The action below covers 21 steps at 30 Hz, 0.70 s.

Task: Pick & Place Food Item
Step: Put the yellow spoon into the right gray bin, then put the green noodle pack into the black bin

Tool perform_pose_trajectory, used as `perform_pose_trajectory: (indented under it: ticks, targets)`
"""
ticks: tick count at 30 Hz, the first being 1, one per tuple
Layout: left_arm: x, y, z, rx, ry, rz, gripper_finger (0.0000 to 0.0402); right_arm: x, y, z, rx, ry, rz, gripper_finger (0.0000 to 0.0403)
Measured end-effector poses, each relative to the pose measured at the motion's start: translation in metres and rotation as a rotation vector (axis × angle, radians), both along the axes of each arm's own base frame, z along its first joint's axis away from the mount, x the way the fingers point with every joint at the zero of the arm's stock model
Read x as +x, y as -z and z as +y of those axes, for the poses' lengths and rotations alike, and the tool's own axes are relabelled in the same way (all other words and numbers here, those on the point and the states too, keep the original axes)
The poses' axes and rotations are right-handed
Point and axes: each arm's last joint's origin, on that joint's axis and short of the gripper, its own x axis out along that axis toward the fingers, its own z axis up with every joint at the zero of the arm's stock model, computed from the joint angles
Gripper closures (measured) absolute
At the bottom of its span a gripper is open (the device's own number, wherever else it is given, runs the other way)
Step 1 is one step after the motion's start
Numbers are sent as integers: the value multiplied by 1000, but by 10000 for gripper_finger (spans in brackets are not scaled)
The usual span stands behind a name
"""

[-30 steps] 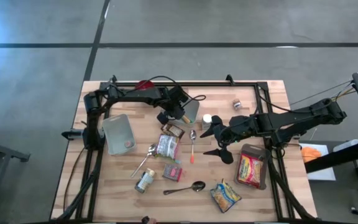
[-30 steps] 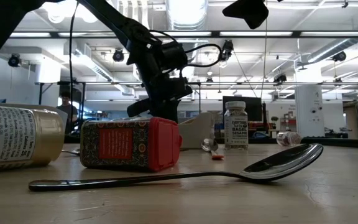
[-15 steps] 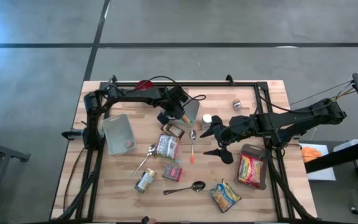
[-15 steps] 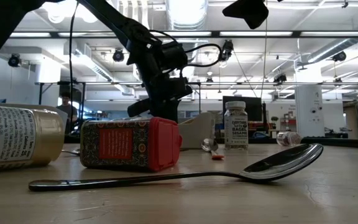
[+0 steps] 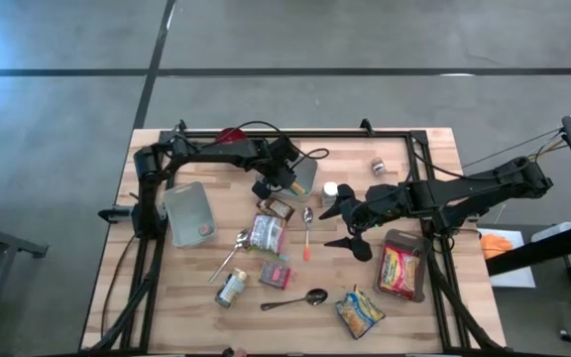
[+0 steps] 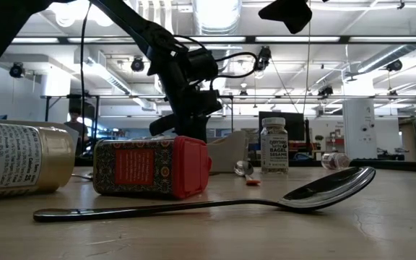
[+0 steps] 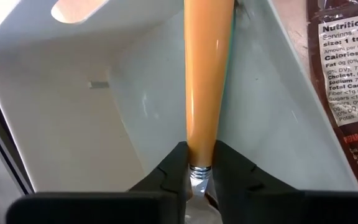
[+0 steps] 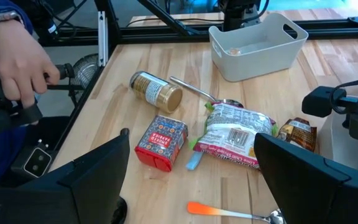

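Note:
My left gripper (image 5: 290, 186) is shut on an orange-handled utensil (image 7: 207, 74) over a white bin (image 5: 306, 176) at the table's far middle; the bin's inside (image 7: 92, 124) fills the left wrist view. Food items lie on the table in front of it: a brown packet (image 5: 276, 207), a silver pouch (image 5: 266, 234), a red box (image 5: 276, 274) and a jar (image 5: 231, 288). My right gripper (image 5: 351, 224) hangs open above the table to the right of them, holding nothing. My left gripper pinches the utensil between its two fingers at the handle's end (image 7: 198, 158), where the orange meets the metal neck. The fingers slant steeply down from the table's left. The handle runs straight on from them into the white bin, clear of the table.
A grey tray (image 5: 188, 213) sits at the left. Three spoons (image 5: 306, 234) (image 5: 295, 299), a noodle packet (image 5: 358, 310), a bin with a packet (image 5: 400, 268) and two small jars (image 5: 330, 190) (image 5: 378, 167) lie around. A person's hand (image 8: 17, 62) shows at the table's front edge.

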Motion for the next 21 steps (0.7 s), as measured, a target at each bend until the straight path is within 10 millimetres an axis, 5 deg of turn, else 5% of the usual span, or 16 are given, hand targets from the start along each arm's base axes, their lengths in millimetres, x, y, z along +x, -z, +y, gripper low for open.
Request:
perform_pose_trajectory:
  ticks: [21]
  targets:
    - [0,0,1,7,-69,-3,306,0,0,0,0,0,0,60]
